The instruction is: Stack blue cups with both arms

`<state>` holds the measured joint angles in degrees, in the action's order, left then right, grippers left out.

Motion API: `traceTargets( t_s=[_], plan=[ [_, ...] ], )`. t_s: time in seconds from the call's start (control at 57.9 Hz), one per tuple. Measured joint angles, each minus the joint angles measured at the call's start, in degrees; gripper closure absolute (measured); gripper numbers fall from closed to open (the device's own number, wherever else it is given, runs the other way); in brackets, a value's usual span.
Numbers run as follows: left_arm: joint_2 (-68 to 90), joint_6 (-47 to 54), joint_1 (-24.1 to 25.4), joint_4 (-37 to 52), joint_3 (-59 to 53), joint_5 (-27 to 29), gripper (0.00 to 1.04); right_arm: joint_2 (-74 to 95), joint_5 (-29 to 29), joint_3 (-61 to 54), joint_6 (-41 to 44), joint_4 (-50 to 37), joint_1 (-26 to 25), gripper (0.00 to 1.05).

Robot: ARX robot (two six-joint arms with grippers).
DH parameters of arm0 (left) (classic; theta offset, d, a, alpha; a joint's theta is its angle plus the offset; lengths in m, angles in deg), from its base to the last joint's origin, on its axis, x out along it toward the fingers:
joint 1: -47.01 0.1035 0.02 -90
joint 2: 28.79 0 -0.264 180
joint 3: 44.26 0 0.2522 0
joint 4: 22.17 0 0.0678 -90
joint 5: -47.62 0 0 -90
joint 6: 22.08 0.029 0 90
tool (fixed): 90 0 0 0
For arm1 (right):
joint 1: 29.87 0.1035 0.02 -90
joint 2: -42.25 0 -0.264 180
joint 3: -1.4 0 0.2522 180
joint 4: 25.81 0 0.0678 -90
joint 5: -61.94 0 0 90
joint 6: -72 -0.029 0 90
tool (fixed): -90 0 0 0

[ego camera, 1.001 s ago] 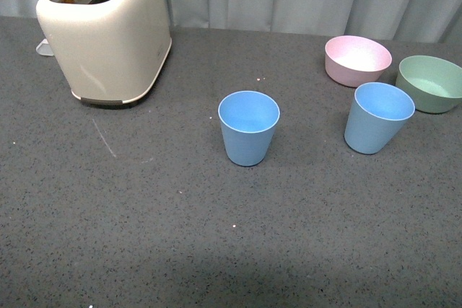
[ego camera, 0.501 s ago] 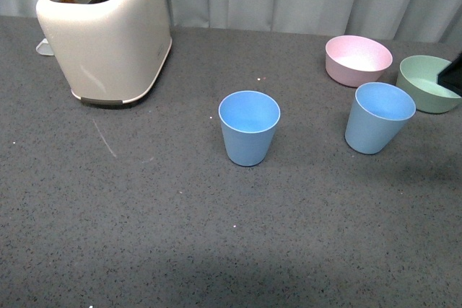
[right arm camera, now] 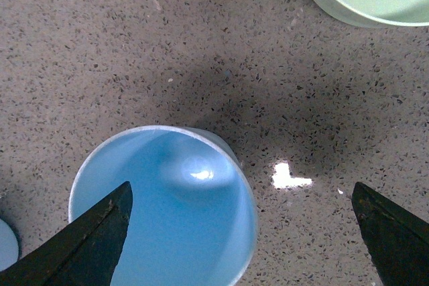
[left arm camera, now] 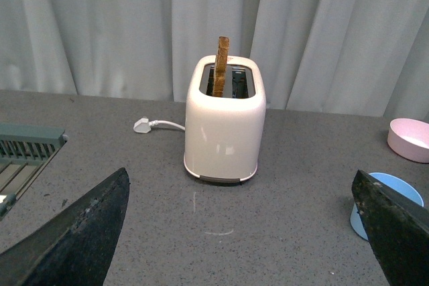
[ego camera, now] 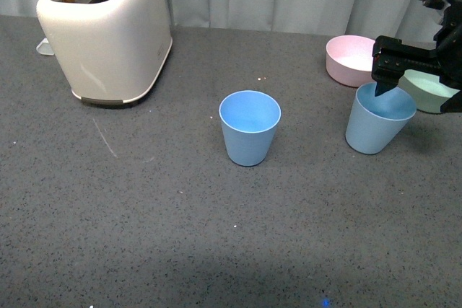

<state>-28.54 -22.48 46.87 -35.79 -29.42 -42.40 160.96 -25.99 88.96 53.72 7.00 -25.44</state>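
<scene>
Two light blue cups stand upright on the grey table: one in the middle [ego camera: 249, 128], the other at the right [ego camera: 379, 119]. My right gripper [ego camera: 415, 97] hangs open just above the right cup, one finger over its rim and the other out past the cup toward the green bowl. From the right wrist, that cup [right arm camera: 164, 205] lies below the open gripper [right arm camera: 241, 189], off toward one finger and apart from both. My left gripper [left arm camera: 240, 175] is open and empty, out of the front view; a blue cup [left arm camera: 387, 195] shows behind one of its fingers.
A cream toaster [ego camera: 108, 34] with a slice of bread stands at the back left, its white plug [left arm camera: 142, 125] behind it. A pink bowl [ego camera: 352, 59] and a green bowl [ego camera: 432, 90] sit close behind the right cup. A green slatted rack [left arm camera: 27, 149] shows in the left wrist view.
My right arm came into the front view from the right edge and now hangs over the right cup. Both cups have stayed in place.
</scene>
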Motion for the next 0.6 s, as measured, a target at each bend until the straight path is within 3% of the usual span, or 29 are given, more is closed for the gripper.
traceTargets(
  t_s=[0.121,0.345,0.604],
  plan=[
    [0.00,0.02,0.00,-0.02,0.00,0.00,0.07,2.40,0.98,1.60,-0.48,0.70,0.35,0.13],
    [0.00,0.02,0.00,-0.02,0.00,0.00,0.07,3.74,2.03,1.79,-1.57,0.77,0.63,0.52],
    [0.00,0.00,-0.02,-0.02,0.00,0.00,0.07,3.74,1.53,0.85,-2.54,0.70,0.35,0.90]
  ],
)
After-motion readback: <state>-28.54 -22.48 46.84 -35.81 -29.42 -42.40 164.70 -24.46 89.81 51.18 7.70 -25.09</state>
